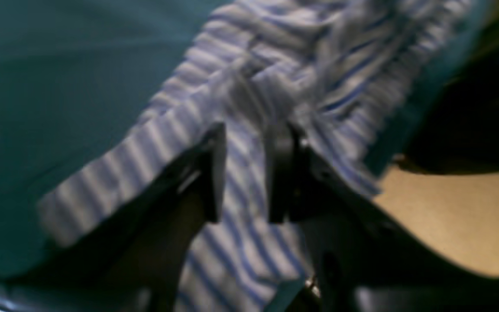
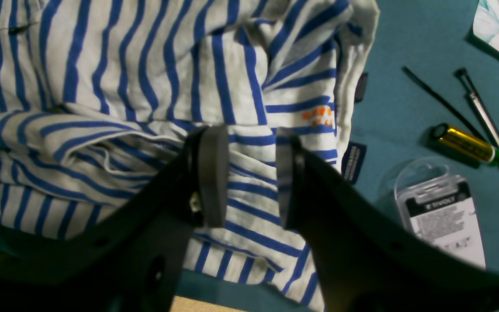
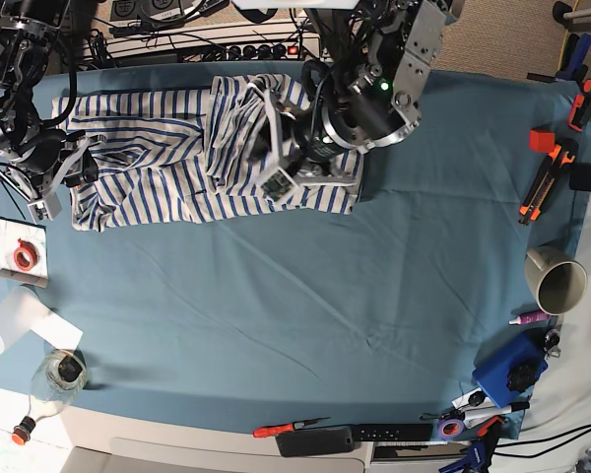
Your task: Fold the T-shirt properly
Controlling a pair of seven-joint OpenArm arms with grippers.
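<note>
Striped T-shirt lies bunched, no neat fold yet; left claw and right claw both gape apart above it

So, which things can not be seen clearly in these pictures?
- Left wrist view: all blurred; whether the left gripper touches the T-shirt is unclear.
- Right wrist view: the orange print is too small to read; the right gripper covers the cloth below it.
- Base view: the left arm hides part of the shirt's right end.
</note>
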